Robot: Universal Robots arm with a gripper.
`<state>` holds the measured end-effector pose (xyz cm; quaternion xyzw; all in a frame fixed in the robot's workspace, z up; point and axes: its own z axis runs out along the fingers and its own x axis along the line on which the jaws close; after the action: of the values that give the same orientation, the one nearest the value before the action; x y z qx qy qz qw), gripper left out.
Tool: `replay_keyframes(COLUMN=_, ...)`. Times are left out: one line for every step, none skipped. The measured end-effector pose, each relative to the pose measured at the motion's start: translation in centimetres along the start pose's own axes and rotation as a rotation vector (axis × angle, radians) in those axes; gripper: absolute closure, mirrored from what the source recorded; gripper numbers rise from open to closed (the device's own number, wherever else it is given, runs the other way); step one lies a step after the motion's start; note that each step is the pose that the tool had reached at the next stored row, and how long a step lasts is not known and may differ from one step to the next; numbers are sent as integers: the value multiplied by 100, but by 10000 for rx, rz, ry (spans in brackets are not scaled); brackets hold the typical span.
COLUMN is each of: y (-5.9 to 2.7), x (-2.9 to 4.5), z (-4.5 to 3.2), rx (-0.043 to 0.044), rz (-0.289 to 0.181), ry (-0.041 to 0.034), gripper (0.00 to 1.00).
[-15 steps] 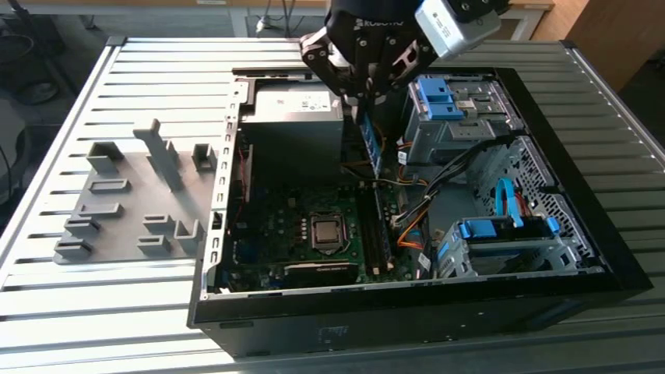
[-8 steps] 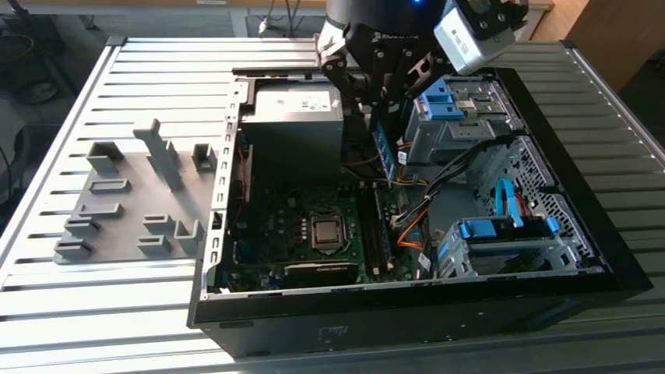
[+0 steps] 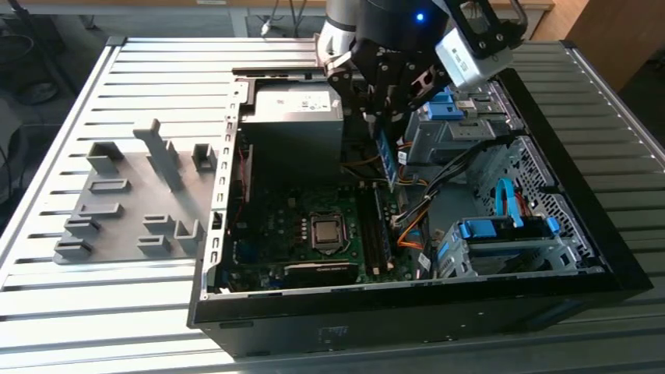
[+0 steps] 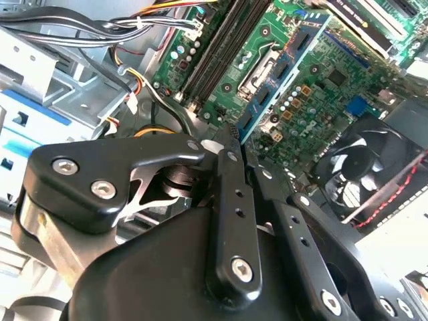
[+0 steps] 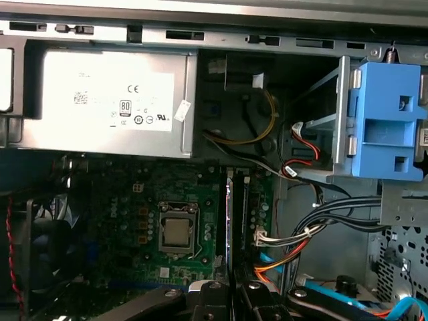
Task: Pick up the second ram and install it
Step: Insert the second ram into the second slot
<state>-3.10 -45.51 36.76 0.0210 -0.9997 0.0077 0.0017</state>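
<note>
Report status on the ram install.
Gripper shut on ram, above the open case. Ram upright over the slots, not seated. Cables close beside.

The second ram (image 3: 388,160), a thin blue-green stick carrying small black chips, is held upright on its long edge above the motherboard, just over the memory slots, inside the open case.

Blue ram (image 3: 387,156), green motherboard (image 3: 301,226), grey holder block (image 3: 130,199).
</note>
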Motion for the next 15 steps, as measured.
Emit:
replay_keyframes(y=0, x=-1, z=18, rx=0, rz=1, ry=0, gripper=86)
replay_keyframes(y=0, x=-2, z=36, rx=0, rz=0, ry=0, gripper=86)
replay_keyframes(y=1, x=-2, z=55, rx=0, rz=0, ry=1, gripper=86)
replay_keyframes(y=1, x=-2, z=72, rx=1, rz=-1, ry=1, gripper=86)
replay_keyframes(y=1, x=-2, z=90, rx=1, rz=0, ry=1, gripper=86)
replay_keyframes(y=1, x=-2, z=108, rx=0, rz=0, ry=0, gripper=86)
replay_keyframes(y=2, x=-3, z=127, rx=-1, rz=0, ry=0, gripper=86)
replay_keyframes(y=3, x=-3, z=145, rx=-2, rz=0, ry=0, gripper=86)
replay_keyframes(y=3, x=-3, z=163, rx=-2, rz=1, ry=1, gripper=86)
replay_keyframes(y=3, x=-7, z=181, rx=-2, rz=-1, ry=2, gripper=86)
replay_keyframes(y=3, x=-18, z=199, rx=-2, rz=-3, ry=4, gripper=86)
replay_keyframes(y=2, x=-37, z=217, rx=-2, rz=-23, ry=4, gripper=86)
replay_keyframes(y=2, x=-56, z=236, rx=-1, rz=-44, ry=5, gripper=86)
replay_keyframes(y=2, x=-62, z=254, rx=-1, rz=-47, ry=6, gripper=86)
replay_keyframes(y=2, x=-62, z=272, rx=-2, rz=-39, ry=5, gripper=86)
